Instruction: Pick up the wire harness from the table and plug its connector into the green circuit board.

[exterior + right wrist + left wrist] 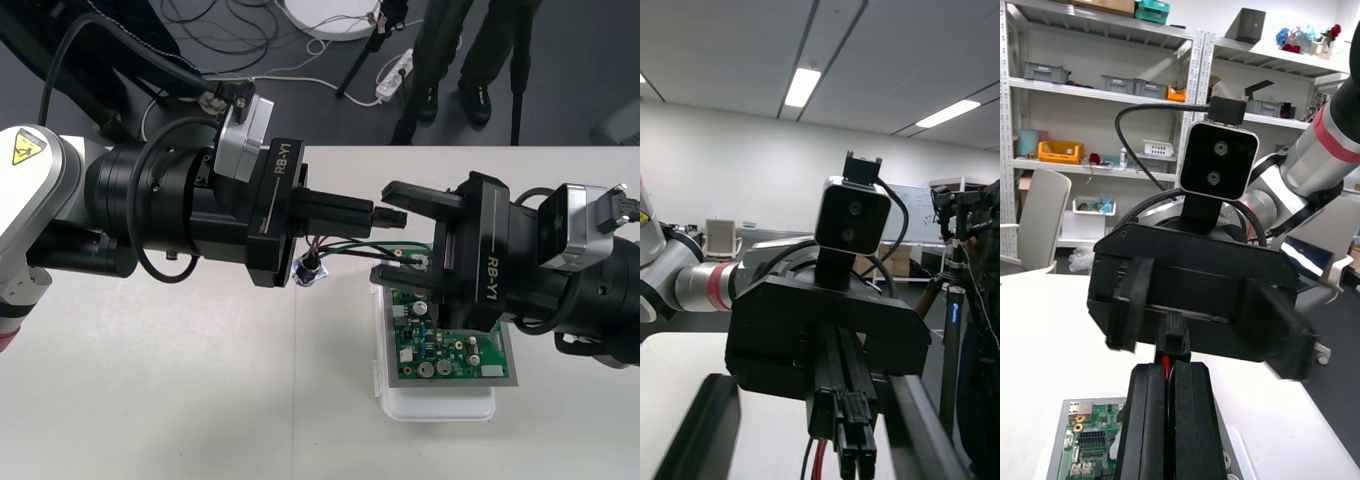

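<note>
Table: a plain light surface, on which the board's base is set at the robot's right of middle.

Left gripper: it is brought in level from the left over the middle of the table. Its fingers are pressed together, and the harness's plug is pinched at their tips. In the right wrist view it is seen head-on, with its camera on top.

Right gripper: it is brought in from the right, facing the left gripper, above the far part of the board. Its fingers are spread wide, and nothing is gripped by them. The tips of the left gripper and the plug are placed in the gap between them.

White base: it lies flat on the table, and its near edge is left uncovered in front of the board.

Green circuit board: it is seated on the base. Its far end is hidden under the right gripper.

Wire harness: it is held off the table by the left gripper, and it hangs between the two grippers.

Wires: red, black and green strands are seen. They are looped back from the plug beneath the left gripper's fingers.

Black plug: it is clamped at the left gripper's fingertips, beyond the board's far edge. It is not seen seated in the board.

Metal socket: it is found at the harness's other end, just under the left gripper's body.
</note>
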Tool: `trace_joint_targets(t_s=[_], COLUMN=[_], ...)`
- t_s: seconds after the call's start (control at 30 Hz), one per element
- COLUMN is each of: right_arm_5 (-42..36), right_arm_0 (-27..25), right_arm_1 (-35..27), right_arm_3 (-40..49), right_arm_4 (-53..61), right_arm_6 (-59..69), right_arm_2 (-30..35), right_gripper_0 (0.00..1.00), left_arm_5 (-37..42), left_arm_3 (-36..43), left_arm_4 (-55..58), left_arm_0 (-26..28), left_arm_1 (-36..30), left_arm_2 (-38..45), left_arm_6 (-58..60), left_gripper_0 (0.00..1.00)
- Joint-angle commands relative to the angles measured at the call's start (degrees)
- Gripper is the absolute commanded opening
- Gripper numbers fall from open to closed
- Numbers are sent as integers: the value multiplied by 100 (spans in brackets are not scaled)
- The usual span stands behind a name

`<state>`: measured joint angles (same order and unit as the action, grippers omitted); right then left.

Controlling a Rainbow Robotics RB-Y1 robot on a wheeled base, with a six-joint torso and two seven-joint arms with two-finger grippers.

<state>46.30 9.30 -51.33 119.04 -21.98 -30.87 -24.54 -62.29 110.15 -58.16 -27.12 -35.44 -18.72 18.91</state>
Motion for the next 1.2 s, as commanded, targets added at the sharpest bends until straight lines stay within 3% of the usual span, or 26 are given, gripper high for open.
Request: trace_joint_targets(t_s=[0.03, 0.4, 0.47, 0.77, 1.07, 1.2], right_arm_5=[134, 609, 705, 1259, 1250, 1233], right_arm_0=[116, 2, 2, 2, -218, -288], right_arm_1=[-193, -264, -281, -492, -914, -1064], right_arm_3=[5, -329, -426, -962, -1094, -1094], right_arm_4=[185, 264, 299, 405, 387, -35], right_arm_6=[117, 90, 90, 108, 301, 987], right_arm_2=[-69, 239, 265, 467, 837, 1171], right_gripper_0=[92, 92, 100, 100, 100, 100], left_arm_5=[278, 278, 278, 270, -407, -776], left_arm_3=[42, 42, 24, -134, -775, -1180], left_arm_4=[121, 156, 191, 376, 666, 833], left_arm_0=[-206, -22, 31, 356, 479, 497], left_arm_1=[37, 28, 19, -34, -34, -34], left_arm_2=[-53, 8, 8, 96, 263, 263], left_arm_6=[-494, -582, -608, -775, -1337, -1733], left_gripper_0=[0, 0, 0, 0, 0, 0])
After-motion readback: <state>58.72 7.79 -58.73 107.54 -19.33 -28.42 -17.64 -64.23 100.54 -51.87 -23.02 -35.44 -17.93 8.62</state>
